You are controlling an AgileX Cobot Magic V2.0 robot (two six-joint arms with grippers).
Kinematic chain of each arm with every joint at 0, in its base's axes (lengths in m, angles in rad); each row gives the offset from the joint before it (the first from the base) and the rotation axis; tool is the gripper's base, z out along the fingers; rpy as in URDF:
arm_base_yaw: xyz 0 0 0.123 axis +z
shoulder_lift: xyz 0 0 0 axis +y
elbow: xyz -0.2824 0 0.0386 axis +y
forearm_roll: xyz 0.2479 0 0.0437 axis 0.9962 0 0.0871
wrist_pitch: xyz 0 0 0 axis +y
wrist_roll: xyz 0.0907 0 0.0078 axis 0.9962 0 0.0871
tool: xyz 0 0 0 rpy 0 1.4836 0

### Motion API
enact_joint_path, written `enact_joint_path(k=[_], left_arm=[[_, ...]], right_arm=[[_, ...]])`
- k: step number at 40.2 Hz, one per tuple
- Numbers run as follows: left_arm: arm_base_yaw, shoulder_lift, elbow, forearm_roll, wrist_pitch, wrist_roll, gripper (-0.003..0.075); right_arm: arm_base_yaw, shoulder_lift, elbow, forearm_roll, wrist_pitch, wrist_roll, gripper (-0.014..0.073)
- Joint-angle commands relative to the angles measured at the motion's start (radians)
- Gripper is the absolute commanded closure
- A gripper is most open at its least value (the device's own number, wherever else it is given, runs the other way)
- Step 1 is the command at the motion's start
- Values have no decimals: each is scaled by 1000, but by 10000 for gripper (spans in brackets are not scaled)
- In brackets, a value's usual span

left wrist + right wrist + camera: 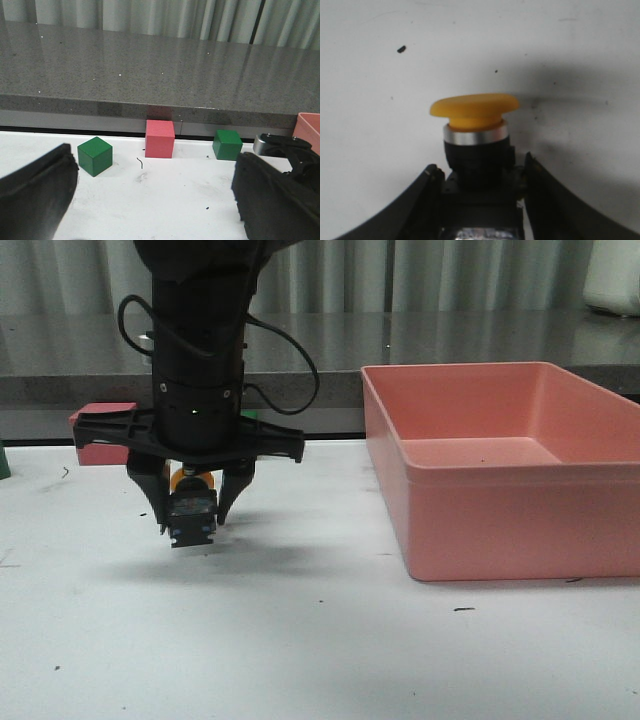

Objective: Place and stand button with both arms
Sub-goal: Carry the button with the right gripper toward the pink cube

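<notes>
Your right gripper (193, 512) is closed on the button (192, 508), pinching the blocky black base between both fingers, and it hangs just above the table (300, 640) with a shadow under it, so I judge it not yet set down. In the right wrist view the yellow cap (474, 109) and the bright ring under it stick out past the fingertips. Treat the button as light, rigid and top-heavy: the domed cap looks smooth and will likely roll, so keep your grip on the flat-sided base, not the cap or collar. Your left gripper (150, 200) is spread wide and holds nothing. The table is white, flat and hard, lightly scuffed. A pink bin (520, 530) stands well to the right; two green cubes (94, 156) and a red cube (160, 138) sit at the far edge, near the grey counter (150, 65).
</notes>
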Motion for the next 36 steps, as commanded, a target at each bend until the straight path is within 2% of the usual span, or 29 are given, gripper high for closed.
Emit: enact_joint_path(k=[1,8,20,22,28,36], left_arm=[[1,11,-29,-12,-75,-3,124],[1,11,-29,-12,-75,-3,124],[1,11,-29,-12,-75,-3,124],[1,11,-29,-12,-75,-3,124],[1,11,-29,-12,-75,-3,124],[1,11,-29,-12,-75,-3,124]], right_arm=[[1,-53,-36,-18,-54,43,400],[1,-37,-36,-2,-76,43,391],[1,-10,-39,53,-84,43,191],[1,-10,-49,53,-72,41,132],[1,-17,-90,16,-12,41,-6],[2,-68,-168,-95,56,33,-27]])
